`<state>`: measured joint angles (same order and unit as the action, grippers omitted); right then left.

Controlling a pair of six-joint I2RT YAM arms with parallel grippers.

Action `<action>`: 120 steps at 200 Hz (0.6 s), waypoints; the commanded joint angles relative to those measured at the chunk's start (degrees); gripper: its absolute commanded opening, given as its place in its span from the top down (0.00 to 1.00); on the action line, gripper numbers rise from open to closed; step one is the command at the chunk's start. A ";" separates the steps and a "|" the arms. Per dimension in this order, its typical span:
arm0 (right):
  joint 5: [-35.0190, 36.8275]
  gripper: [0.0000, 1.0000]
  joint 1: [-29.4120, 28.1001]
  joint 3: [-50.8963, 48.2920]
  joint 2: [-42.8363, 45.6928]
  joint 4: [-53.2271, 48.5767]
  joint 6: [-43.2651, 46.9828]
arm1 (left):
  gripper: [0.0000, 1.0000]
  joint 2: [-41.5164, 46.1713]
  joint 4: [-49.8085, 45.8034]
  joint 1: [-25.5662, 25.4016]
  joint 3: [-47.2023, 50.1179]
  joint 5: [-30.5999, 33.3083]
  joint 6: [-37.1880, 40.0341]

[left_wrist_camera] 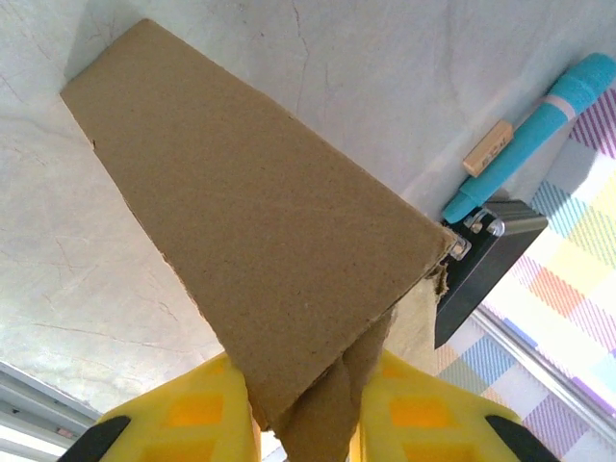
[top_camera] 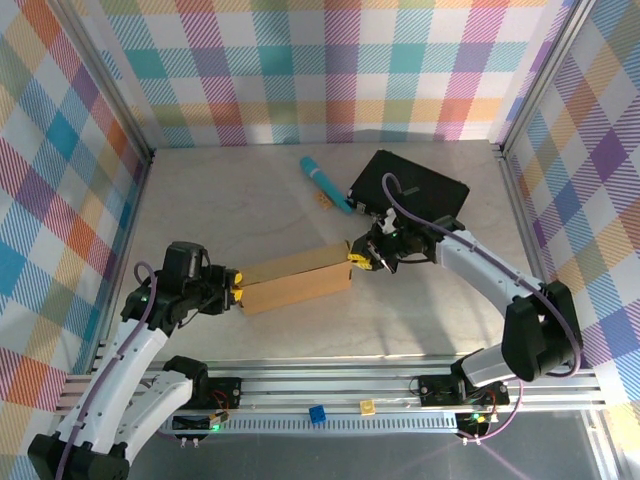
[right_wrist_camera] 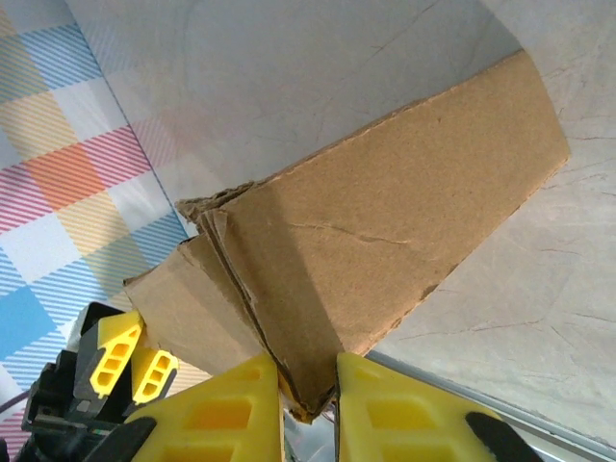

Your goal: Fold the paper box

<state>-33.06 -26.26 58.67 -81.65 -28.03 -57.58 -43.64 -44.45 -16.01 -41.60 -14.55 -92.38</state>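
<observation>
The paper box, plain brown cardboard folded into a long narrow shape, lies across the middle of the table between both arms. My left gripper is shut on its left end; in the left wrist view the yellow fingers pinch the folded cardboard layers. My right gripper is shut on the right end; in the right wrist view its fingers clamp the corner of the stacked flaps. The box's underside is hidden.
A black rectangular case lies at the back right, just behind the right gripper. A teal pen-like tube and a small tan block lie beside it. Checked walls enclose the table; an aluminium rail runs along the near edge.
</observation>
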 commanded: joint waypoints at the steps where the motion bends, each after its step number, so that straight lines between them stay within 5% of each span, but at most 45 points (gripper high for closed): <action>1: 4.06 0.83 0.68 -4.06 1.19 -2.20 2.77 | 0.79 -0.90 -9.09 -1.54 3.76 -1.20 3.87; 58: 4.80 0.79 1.12 -12.27 6.23 -0.95 8.56 | 0.74 0.08 -8.55 -4.93 5.87 -1.03 7.75; 120: 4.47 0.76 1.65 -20.31 5.77 7.65 7.75 | 0.65 3.19 4.41 -9.72 16.96 0.73 2.70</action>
<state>-34.24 -24.40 43.27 -70.72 -15.99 -50.46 -37.76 -33.78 -22.81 -33.08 -11.46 -88.36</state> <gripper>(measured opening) 0.240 0.349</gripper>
